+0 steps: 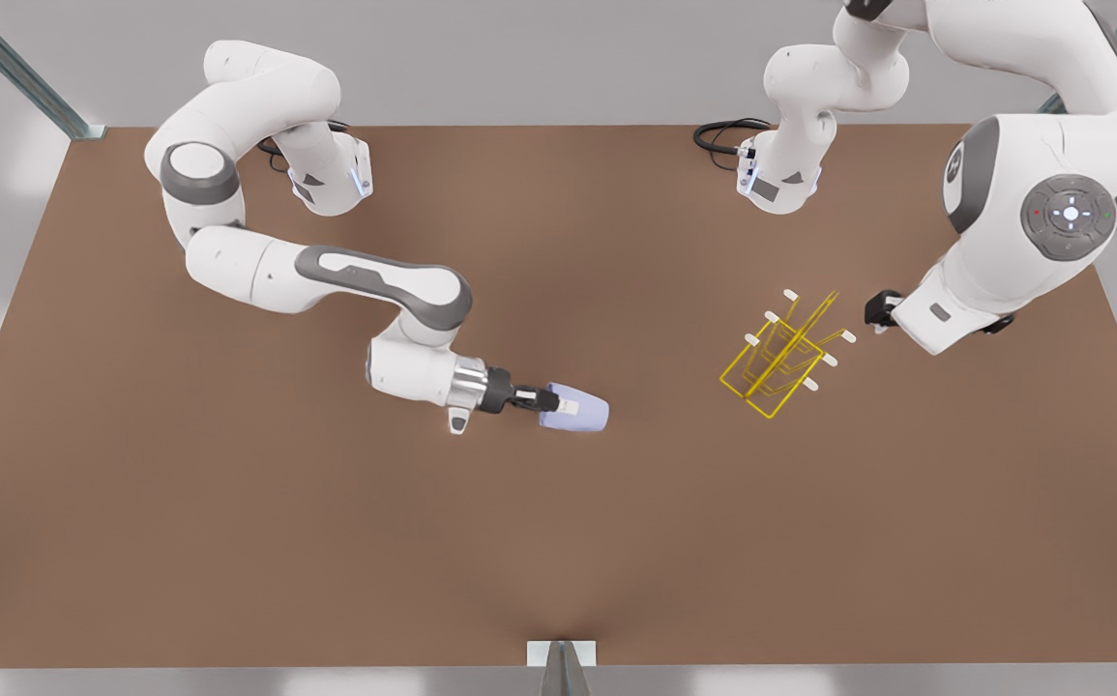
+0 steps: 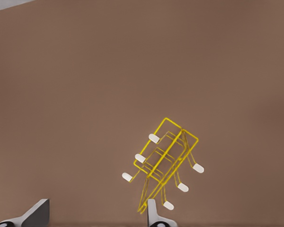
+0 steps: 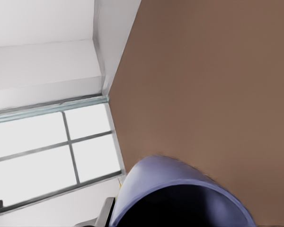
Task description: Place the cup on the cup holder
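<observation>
- front view: cup [image 1: 579, 412] sits at the tip of the right end effector [image 1: 550, 398], on the front view's left, with the fingers pinching its rim. it is tipped on its side low over the brown surface [image 1: 326, 541]; whether it touches i cannot tell.
- front view: holder [image 1: 782, 355] stands well apart toward the front view's right, its prongs bare. the left end effector [image 1: 879, 310] waits just beside it; i cannot tell how its fingers stand.
- left wrist view: holder [image 2: 164, 160] lies ahead on the surface [image 2: 85, 94], white prong tips free, nothing hung on it. two pale fingertips [image 2: 154, 215] of the left end effector [image 2: 94, 215] stand apart from each other, with nothing between them.
- right wrist view: cup [image 3: 180, 194] is close up, its dark mouth facing the camera and seemingly empty, with the surface [image 3: 217, 71] behind.
- progress, as i judge it: the grasp is made; the carry to the holder and setting the cup over a prong are left.
</observation>
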`<act>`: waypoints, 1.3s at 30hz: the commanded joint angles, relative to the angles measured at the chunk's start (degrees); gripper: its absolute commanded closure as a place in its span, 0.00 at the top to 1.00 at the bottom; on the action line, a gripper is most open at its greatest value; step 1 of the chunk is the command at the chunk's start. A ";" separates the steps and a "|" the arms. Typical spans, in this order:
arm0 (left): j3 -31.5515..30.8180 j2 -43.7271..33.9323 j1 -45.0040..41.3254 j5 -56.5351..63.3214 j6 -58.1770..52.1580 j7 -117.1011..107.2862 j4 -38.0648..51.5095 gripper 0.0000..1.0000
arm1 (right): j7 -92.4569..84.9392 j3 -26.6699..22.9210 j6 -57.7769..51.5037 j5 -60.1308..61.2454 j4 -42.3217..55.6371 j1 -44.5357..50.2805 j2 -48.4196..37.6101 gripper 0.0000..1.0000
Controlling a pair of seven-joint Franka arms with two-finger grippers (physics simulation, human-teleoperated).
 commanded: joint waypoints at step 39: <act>-6.93 2.83 -27.25 -13.49 0.97 -111.88 10.57 1.00 | 9.20 -5.76 -1.25 -18.15 -16.85 -17.93 -5.20 1.00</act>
